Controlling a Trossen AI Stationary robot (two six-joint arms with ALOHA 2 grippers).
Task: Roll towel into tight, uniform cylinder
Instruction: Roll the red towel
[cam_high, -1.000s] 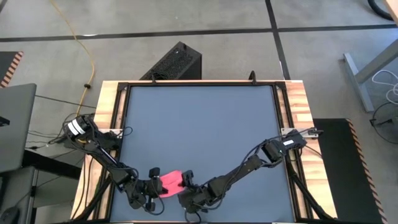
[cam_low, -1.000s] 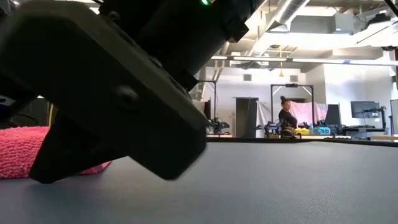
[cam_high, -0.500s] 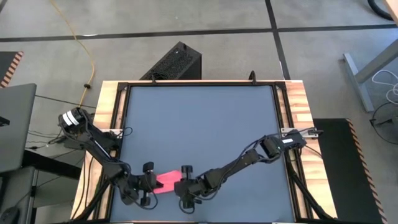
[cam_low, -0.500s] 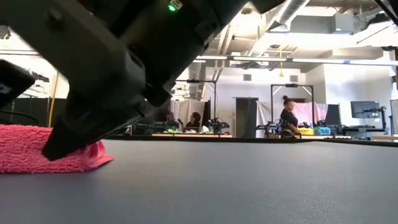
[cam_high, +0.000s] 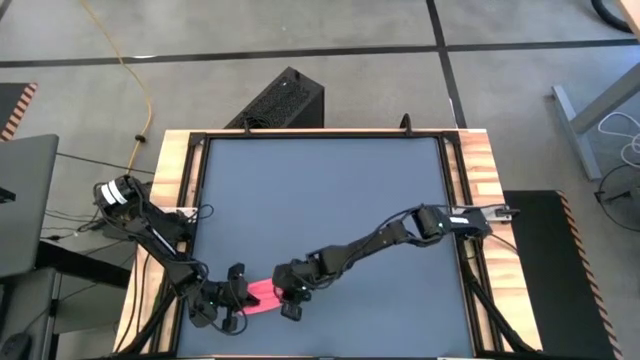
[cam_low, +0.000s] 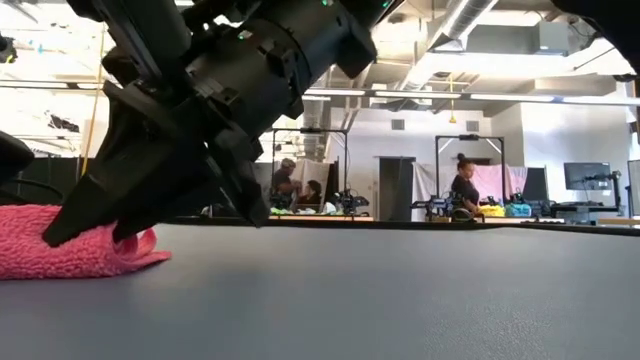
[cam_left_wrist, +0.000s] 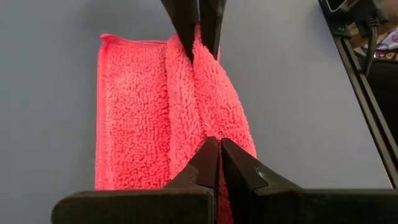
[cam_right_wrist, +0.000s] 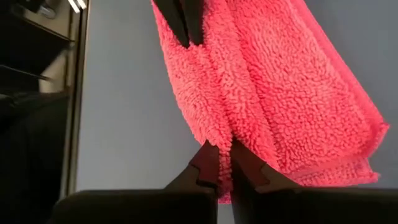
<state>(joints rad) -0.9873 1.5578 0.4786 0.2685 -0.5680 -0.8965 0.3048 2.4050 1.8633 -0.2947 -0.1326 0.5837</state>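
Note:
The pink towel lies near the table's near edge, left of the middle, partly folded over, with a raised ridge along its length. My left gripper is at its left end and my right gripper at its right end, both shut on that ridge and facing each other. In the low view the right arm slants down onto the towel, which rests flat on the tabletop. Each wrist view shows the other gripper's fingertips at the ridge's far end. My left gripper pinches the raised fold at the towel's left end between its two fingers, coming from the table's left and pointing along the ridge. The towel stays on the table. My right gripper pinches the same fold at the towel's right end, slanting down from the table's right along the ridge. The cloth around it lies on the table, slack.
The dark grey tabletop stretches bare to the far and right sides. Its wooden frame runs close by the left arm, and the near edge is just in front of the towel. A black box stands beyond the far edge.
My right gripper has turned and closed on the towel's right end. My left gripper has drawn slightly toward the left. The towel looks narrower from above than before.

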